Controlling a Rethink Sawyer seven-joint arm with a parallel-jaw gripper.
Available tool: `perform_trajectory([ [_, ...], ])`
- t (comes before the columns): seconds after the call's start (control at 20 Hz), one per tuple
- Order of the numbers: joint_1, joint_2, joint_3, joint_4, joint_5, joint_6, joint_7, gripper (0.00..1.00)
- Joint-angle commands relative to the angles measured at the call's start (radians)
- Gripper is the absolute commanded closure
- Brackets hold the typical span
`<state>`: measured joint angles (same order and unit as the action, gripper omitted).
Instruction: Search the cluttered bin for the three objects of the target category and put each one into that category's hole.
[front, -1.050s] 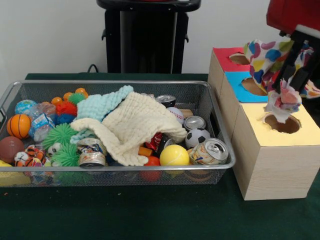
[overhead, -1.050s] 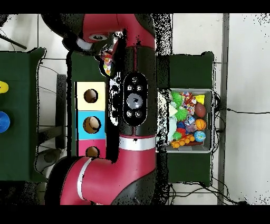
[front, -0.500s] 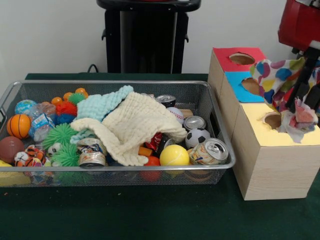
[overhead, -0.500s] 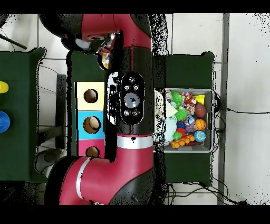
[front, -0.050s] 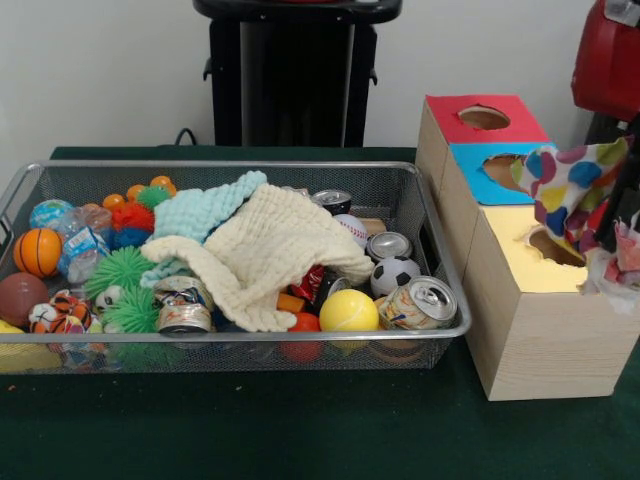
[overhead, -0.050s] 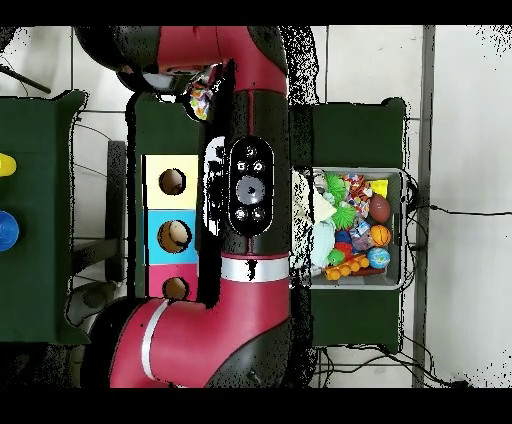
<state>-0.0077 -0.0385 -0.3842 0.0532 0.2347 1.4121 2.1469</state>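
Note:
My gripper (front, -0.050s: 622, 226) hangs at the right edge of the front view. It is shut on a white cloth with coloured spots (front, -0.050s: 568, 186), which hangs in the air nearer the camera than the yellow (front, -0.050s: 520, 262) and blue (front, -0.050s: 478, 168) boxes. The red box (front, -0.050s: 452, 112) stands behind them with its hole uncovered. In the overhead view the spotted cloth (overhead, -0.050s: 200, 101) shows above the yellow box (overhead, -0.050s: 172, 182), beside the arm. A cream cloth (front, -0.050s: 270, 250) and a pale teal cloth (front, -0.050s: 205, 210) lie in the wire bin (front, -0.050s: 250, 165).
The bin also holds several balls, spiky green toys (front, -0.050s: 122, 270) and drink cans such as the can at the front (front, -0.050s: 420, 302). A black stand (front, -0.050s: 290, 70) rises behind the bin. In the overhead view the red arm (overhead, -0.050s: 250, 200) covers the strip between the boxes and the bin (overhead, -0.050s: 403, 225).
The gripper has carried the spotted cloth to the right in the front view. Nothing in the bin has moved.

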Motion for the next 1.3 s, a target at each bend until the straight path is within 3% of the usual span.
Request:
perform_trajectory([
  [0.05, 0.007, -0.064, 0.113, 0.301, -0.042, -0.103, -0.243, 1.0],
  [0.65, 0.024, -0.269, 0.147, 0.663, -0.076, -0.26, -0.256, 1.0],
  [1.05, 0.018, -0.283, 0.176, 0.673, -0.092, -0.233, -0.279, 1.0],
  [1.3, 0.022, -0.309, 0.196, 0.715, -0.124, -0.272, -0.292, 1.0],
])
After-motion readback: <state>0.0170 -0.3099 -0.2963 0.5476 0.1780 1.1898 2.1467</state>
